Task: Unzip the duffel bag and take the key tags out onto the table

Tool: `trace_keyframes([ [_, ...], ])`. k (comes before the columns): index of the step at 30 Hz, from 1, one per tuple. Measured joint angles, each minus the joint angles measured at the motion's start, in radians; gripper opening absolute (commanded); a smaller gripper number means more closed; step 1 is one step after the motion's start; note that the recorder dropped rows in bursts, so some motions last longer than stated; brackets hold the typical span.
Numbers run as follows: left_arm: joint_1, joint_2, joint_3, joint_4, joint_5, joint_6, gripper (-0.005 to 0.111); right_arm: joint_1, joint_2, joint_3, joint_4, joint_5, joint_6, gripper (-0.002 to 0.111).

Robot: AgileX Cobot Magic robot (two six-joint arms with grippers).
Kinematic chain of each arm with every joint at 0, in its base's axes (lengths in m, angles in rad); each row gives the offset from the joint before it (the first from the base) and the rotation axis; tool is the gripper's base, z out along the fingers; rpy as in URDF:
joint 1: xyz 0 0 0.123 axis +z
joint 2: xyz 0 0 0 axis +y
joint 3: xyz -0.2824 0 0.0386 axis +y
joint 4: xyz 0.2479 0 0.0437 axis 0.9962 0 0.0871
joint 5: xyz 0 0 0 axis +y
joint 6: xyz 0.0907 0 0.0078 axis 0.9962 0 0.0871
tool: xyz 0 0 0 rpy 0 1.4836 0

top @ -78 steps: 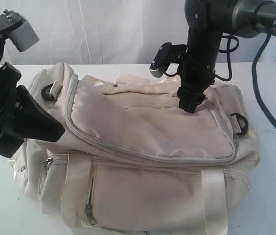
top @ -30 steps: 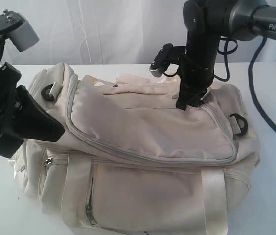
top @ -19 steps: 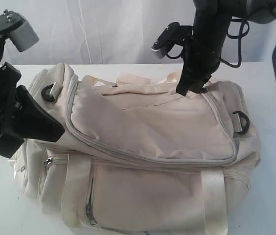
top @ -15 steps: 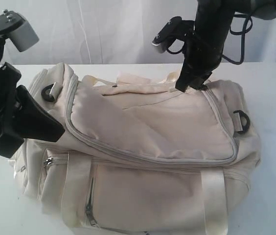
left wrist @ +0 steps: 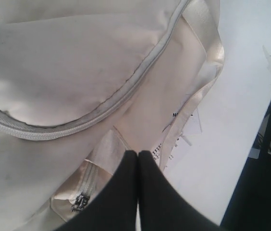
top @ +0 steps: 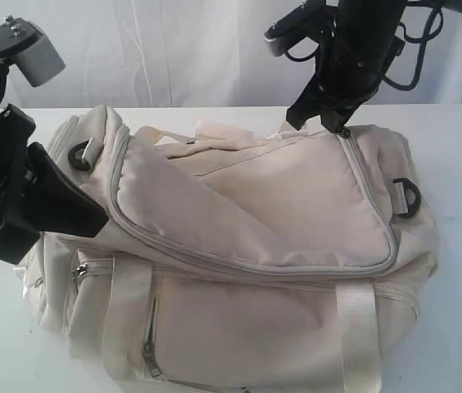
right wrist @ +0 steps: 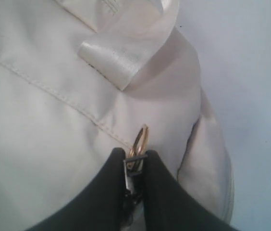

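Note:
The cream-white duffel bag [top: 280,221] lies across the table [top: 460,327]; its grey zipper [top: 255,266] runs round the top flap. My right gripper [top: 333,127] is high over the bag's back right corner, shut on the zipper pull [right wrist: 134,166], which carries a brass ring [right wrist: 139,139]. The flap's corner is pulled up taut under it. My left gripper [top: 100,217] is shut on nothing and hovers over the bag's left end; its fingertips [left wrist: 130,159] meet over the bag's side wall. No dark lining shows. The key tags are hidden.
Black strap rings sit at the bag's right end [top: 407,196] and left end [top: 79,153]. A side pocket zipper pull [left wrist: 80,203] and a printed paper label [left wrist: 178,130] lie near the left fingers. White webbing straps [top: 358,336] run down the front.
The right gripper has risen with the zipper pull, lifting the flap's back right corner. The left arm has stayed still.

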Motion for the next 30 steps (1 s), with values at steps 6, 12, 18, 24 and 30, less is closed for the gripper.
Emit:
trace_keyframes([
  [6,0.0,0.0,0.0,0.0,0.0,0.0,0.0,0.0,-0.04,0.021,0.03,-0.004,0.017,0.0],
  [12,0.0,0.0,0.0,0.0,0.002,0.0,0.0,0.0,-0.065,0.097,0.032,-0.008,0.017,0.003],
  [18,0.0,0.0,0.0,0.0,0.002,0.0,0.0,0.0,-0.068,0.12,0.054,0.0,-0.006,0.039],
  [24,0.0,0.0,0.0,0.0,0.002,0.0,0.0,0.0,-0.075,0.122,0.071,0.023,-0.01,0.052],
  [30,0.0,0.0,0.0,0.0,0.002,0.0,0.0,0.0,-0.075,0.122,0.107,0.025,-0.07,0.052],
])
